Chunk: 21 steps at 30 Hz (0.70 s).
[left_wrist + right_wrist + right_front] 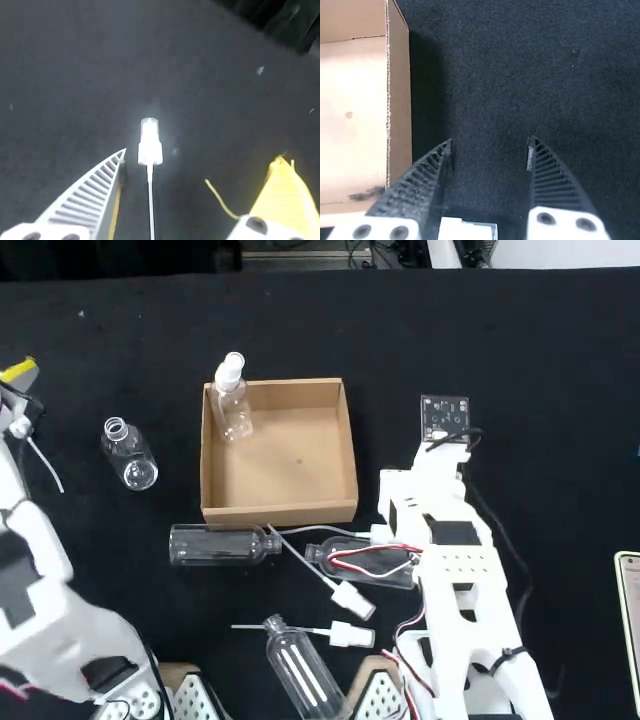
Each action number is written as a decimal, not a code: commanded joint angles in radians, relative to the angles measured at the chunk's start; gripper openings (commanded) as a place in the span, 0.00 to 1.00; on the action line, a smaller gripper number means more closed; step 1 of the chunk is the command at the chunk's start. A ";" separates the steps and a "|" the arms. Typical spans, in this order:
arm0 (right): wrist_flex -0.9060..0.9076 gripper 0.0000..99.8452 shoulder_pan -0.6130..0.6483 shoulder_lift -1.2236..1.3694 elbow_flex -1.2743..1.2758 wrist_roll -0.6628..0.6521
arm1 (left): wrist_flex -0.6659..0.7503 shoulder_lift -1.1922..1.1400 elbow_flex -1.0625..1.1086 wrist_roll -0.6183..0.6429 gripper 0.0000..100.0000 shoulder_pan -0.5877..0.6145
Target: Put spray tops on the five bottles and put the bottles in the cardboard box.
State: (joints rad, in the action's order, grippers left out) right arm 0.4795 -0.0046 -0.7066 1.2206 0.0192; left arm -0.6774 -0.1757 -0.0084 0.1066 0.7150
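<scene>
Hovering spread wide over the small white plastic spray top (150, 145) lying on the black counter (75, 60) at far left, the left pincer (200, 155) may well close off-centre on the thin dip tube (150, 200), flicking the top out of reach.

A: Status of right gripper (490, 142)?
B: Jaws apart, over black cloth (530, 65), just beside the cardboard box (398, 100), outside its wall.
A: Box inside?
B: Brown floor, small spot (348, 115), dark smudge (367, 196) near one edge.
</scene>
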 commanded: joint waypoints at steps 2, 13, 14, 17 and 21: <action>-0.025 0.21 -0.018 -0.050 -0.007 -0.003 | -0.141 -0.173 -0.352 0.005 0.40 0.005; -0.025 0.21 -0.018 -0.051 -0.007 -0.003 | -0.331 -0.603 -0.842 0.005 0.40 0.027; -0.025 0.21 -0.018 -0.051 -0.007 -0.003 | -0.350 -0.634 -0.877 0.005 0.40 0.027; -0.025 0.21 -0.018 -0.051 -0.007 -0.003 | -0.404 -0.717 -0.987 0.005 0.40 0.027; -0.025 0.21 -0.018 -0.051 -0.007 -0.003 | -0.456 -0.807 -1.118 0.005 0.40 0.030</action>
State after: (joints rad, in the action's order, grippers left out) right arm 0.4795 -0.0046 -0.7066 1.2206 0.0192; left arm -1.1055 -0.9705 -0.9874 0.1097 0.7288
